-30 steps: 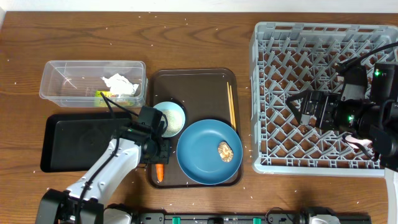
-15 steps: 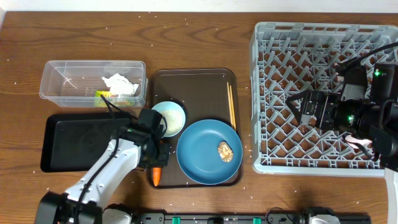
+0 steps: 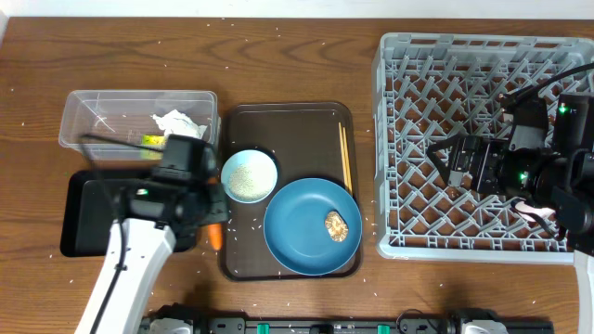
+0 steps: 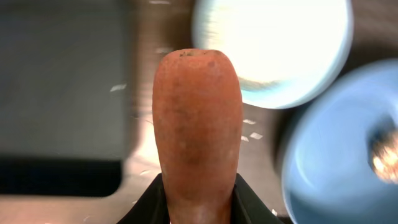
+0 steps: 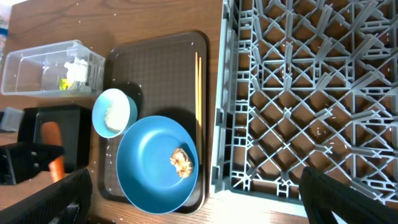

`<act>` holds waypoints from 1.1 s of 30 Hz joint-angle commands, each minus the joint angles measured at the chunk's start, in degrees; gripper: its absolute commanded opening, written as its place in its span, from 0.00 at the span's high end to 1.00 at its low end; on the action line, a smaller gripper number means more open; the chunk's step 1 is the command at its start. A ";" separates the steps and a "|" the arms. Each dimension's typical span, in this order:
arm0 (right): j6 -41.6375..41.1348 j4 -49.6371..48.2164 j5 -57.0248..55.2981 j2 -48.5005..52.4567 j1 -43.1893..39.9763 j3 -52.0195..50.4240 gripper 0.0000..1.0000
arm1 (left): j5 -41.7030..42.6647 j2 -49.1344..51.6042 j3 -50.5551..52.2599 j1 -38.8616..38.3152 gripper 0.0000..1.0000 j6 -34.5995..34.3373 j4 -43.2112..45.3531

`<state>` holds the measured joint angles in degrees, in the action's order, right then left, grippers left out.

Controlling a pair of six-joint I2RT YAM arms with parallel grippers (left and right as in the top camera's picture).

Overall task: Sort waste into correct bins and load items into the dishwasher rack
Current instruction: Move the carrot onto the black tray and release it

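Observation:
My left gripper is shut on the middle of the orange carrot, which hangs over the gap between the black tray and the brown serving tray. In the overhead view the carrot pokes out below the left gripper. The blue plate carries a brown food lump. Beside it stand a white bowl with rice and the chopsticks. My right gripper hovers open and empty over the grey dishwasher rack.
The clear tub at the back left holds a crumpled tissue and a yellow-green wrapper. Rice grains are scattered over the wooden table. The rack's tall near wall borders the serving tray on the right.
The left gripper closed on the carrot, lifted it off the serving tray's front left corner and carried it left toward the black tray. The right arm has not moved.

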<state>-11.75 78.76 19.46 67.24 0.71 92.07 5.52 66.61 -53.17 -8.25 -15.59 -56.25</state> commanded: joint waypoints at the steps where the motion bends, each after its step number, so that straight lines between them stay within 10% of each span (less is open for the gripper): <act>1: -0.66 0.17 -0.15 0.15 0.44 -0.04 0.01 | -6.40 0.04 -0.63 6.25 0.78 -6.56 -0.94; 11: -0.66 0.57 -0.15 0.15 0.44 -0.04 0.01 | -8.31 7.13 4.20 29.75 0.78 -35.26 7.87; 17: -0.66 0.70 -0.17 0.15 0.44 -0.04 0.01 | -5.95 12.94 6.29 32.35 0.79 -37.27 12.31; 18: -0.66 0.72 -0.15 0.15 0.44 -0.04 0.01 | -5.88 13.57 6.29 32.35 0.67 -37.27 12.31; 19: -0.66 0.81 -0.15 0.15 0.44 -0.04 0.01 | -4.83 13.97 6.27 32.35 0.48 -37.03 12.24; 22: -0.63 1.22 -0.17 0.15 0.44 -0.04 0.01 | 0.17 13.35 5.31 32.35 0.30 -33.97 12.24; 33: -0.68 0.87 -0.15 0.15 0.44 -0.04 0.01 | 16.63 5.09 -5.49 27.41 0.27 -2.08 10.49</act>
<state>-11.75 79.88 19.49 67.24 0.71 92.07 14.59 73.91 -54.63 22.24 -33.30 -45.65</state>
